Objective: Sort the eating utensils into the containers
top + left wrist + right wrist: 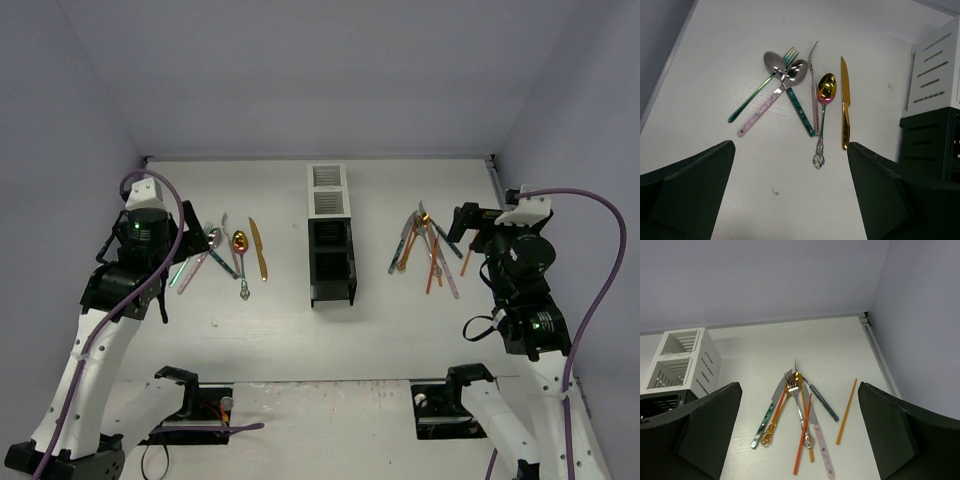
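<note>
We see the gold knife (845, 102), tip toward the back wall, left end effector (791, 145) and right end effector (800, 386) both wide, full bin row (330, 190) only from above.

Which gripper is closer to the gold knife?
Left. The left gripper hangs open beside the pile with the gold knife; the right gripper is past the containers, by the other pile.

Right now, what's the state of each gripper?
Left gripper: open, holding nothing.
Right gripper: open, holding nothing.
</note>
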Robot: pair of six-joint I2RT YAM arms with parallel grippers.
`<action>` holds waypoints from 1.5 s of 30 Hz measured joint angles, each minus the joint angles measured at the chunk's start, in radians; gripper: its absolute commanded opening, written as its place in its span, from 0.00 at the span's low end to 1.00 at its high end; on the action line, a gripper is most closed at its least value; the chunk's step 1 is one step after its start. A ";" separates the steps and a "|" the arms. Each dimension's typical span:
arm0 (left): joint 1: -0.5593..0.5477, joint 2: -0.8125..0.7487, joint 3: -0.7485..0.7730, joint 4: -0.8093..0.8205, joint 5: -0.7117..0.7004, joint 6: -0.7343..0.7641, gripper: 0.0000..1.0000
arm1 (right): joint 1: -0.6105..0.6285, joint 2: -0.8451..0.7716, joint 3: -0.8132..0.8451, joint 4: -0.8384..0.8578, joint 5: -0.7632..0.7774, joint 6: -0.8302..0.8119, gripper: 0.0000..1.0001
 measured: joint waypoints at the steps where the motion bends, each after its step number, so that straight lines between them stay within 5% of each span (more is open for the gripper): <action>1: 0.000 0.007 0.000 0.000 0.000 -0.005 0.94 | 0.000 0.001 0.000 0.000 0.003 0.002 1.00; 19: 0.036 0.476 0.005 0.006 0.042 -0.282 0.93 | 0.007 0.003 -0.069 -0.020 -0.002 0.109 1.00; 32: 0.087 0.837 0.134 0.025 0.045 -0.383 0.61 | 0.020 -0.003 -0.074 -0.061 -0.048 0.129 1.00; 45: 0.145 1.017 0.211 0.051 0.074 -0.394 0.49 | 0.026 -0.020 -0.081 -0.093 -0.047 0.126 1.00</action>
